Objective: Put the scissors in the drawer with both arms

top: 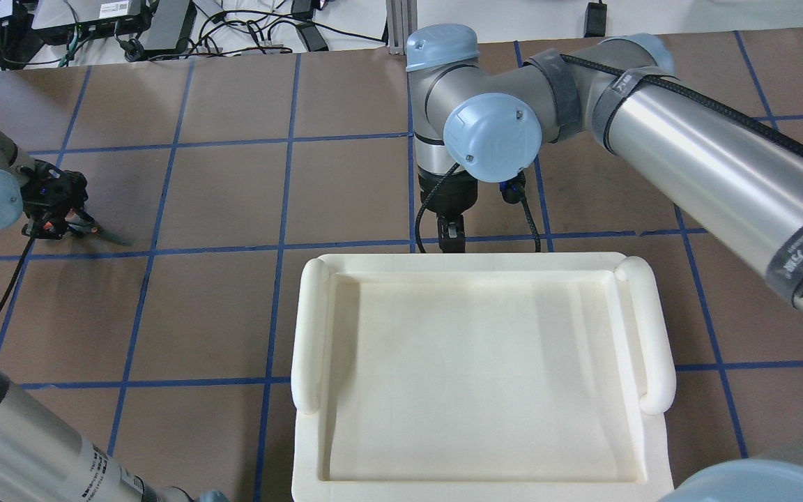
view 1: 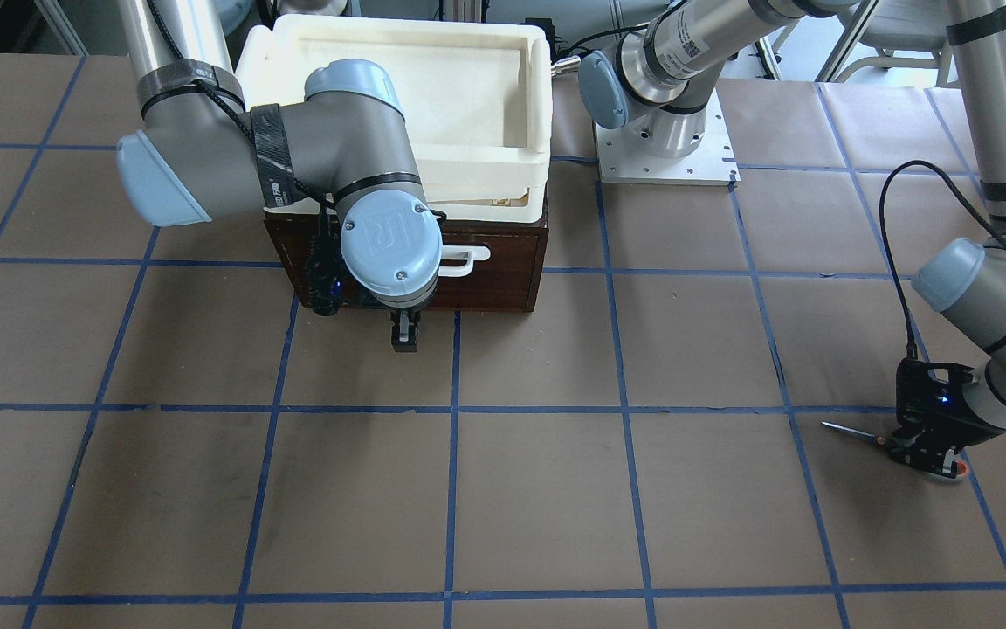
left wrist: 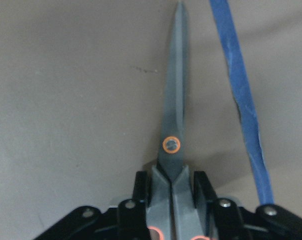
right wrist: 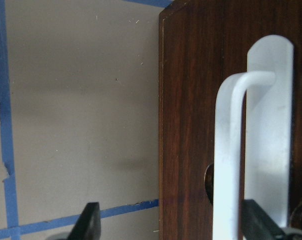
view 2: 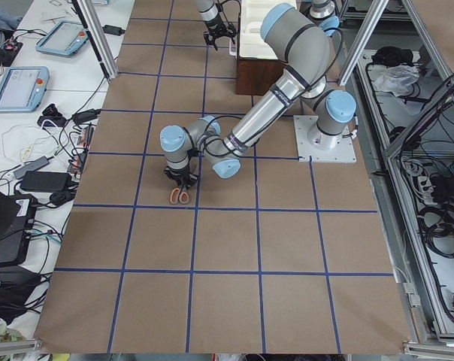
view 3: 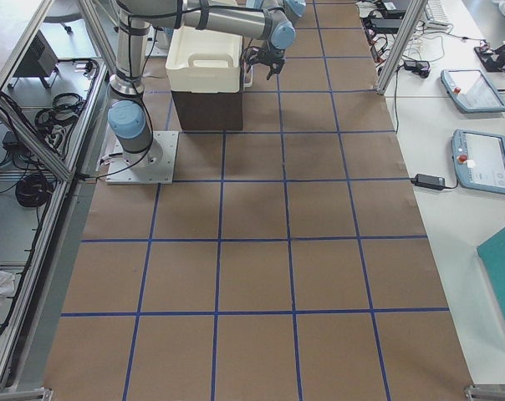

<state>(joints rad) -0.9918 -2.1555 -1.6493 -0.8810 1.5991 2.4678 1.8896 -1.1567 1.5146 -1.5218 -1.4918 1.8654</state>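
Observation:
The scissors (left wrist: 173, 125) lie on the brown table, blades closed and pointing away from the wrist. They also show in the front view (view 1: 852, 432) and the left side view (view 2: 180, 197). My left gripper (left wrist: 172, 200) is shut on the scissors, its fingers (left wrist: 140, 192) pressed against the grey neck just behind the orange pivot. It shows on the right in the front view. The dark brown drawer (view 1: 503, 279) is closed, with its white bar handle (right wrist: 228, 150) on the front. My right gripper (right wrist: 173, 225) is open just in front of the drawer, facing the handle (view 1: 404, 336).
A cream-white foam tray (top: 307, 335) sits on top of the drawer box. The left arm's white base plate (view 1: 704, 162) is beside it. Blue tape lines grid the brown table. Tablets and cables lie on the side benches (view 2: 20, 83).

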